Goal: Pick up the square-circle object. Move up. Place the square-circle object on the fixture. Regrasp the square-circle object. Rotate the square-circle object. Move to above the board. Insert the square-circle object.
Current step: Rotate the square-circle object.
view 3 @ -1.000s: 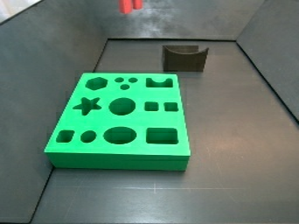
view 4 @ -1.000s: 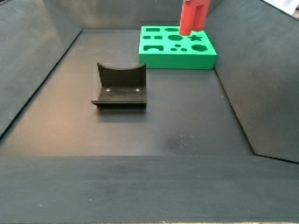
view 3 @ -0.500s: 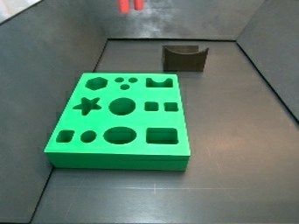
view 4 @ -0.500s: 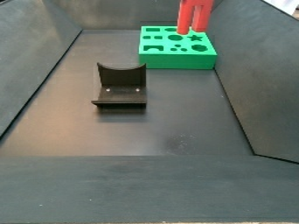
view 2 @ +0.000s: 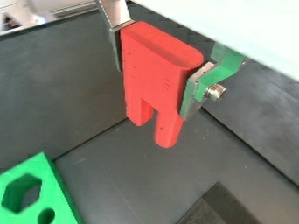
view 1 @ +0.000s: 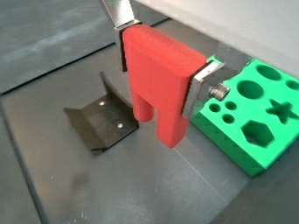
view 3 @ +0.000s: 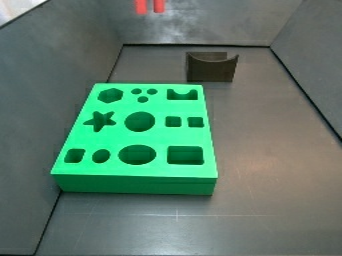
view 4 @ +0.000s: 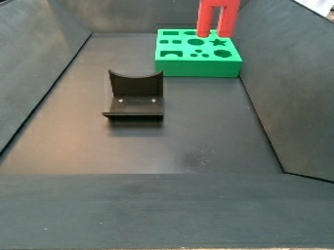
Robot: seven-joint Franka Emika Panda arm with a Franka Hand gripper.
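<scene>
The large bright green board with shaped holes (view 3: 138, 139) lies on the floor, the dark notched fixture (view 4: 133, 96) well apart. The step is rotating the object; next comes lowering over the matching hole. High up, the gripper (view 1: 162, 74) is clamped on the small red plastic square-circle object (view 1: 158, 83), hanging vertically.

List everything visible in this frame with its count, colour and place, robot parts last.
square-circle object: one, red, held in the air between the hand's fingers, hanging downward, touching nothing else.
board: one, bright green, flat on the dark floor, shaped holes all empty.
fixture: one, dark grey-brown, on the floor apart from the board, its notch empty.
enclosure floor: one, dark grey, with sloped walls around it.
hand: one, silver finger plates either side of the red piece, raised high; in both side views only the piece shows at the top edge.
</scene>
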